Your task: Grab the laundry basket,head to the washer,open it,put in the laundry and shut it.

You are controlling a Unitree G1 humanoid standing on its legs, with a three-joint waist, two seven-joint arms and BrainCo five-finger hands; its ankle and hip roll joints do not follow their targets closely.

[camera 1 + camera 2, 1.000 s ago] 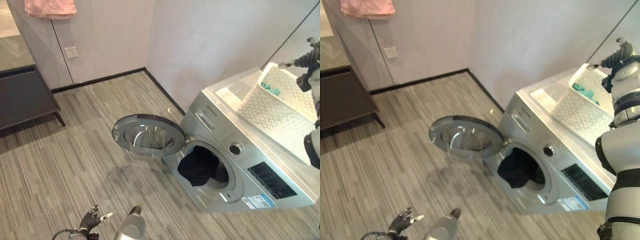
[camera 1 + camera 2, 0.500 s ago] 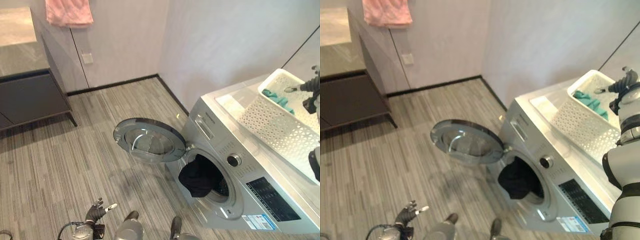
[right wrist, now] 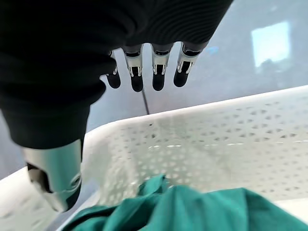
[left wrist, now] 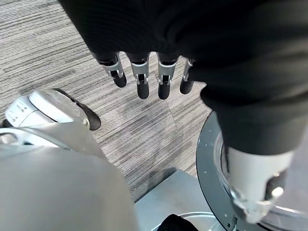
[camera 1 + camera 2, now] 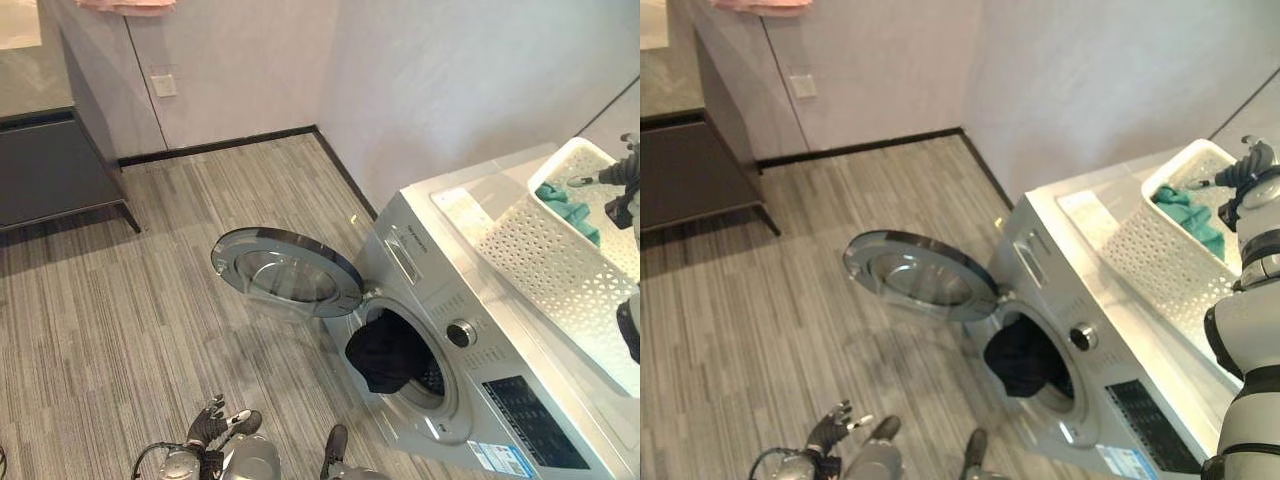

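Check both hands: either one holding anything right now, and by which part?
Nothing is held. The right hand hangs open above the teal garment in the white perforated plastic laundry basket; the left hand is open over the grey striped floor.

washer door open | dark laundry in drum (likely overhanging) | basket atop

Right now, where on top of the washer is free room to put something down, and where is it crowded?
The washer top is bare between its front-left edge and the white basket. The basket fills the rest. A teal garment lies in it under the right robot hand. A dark garment crowds the drum opening.
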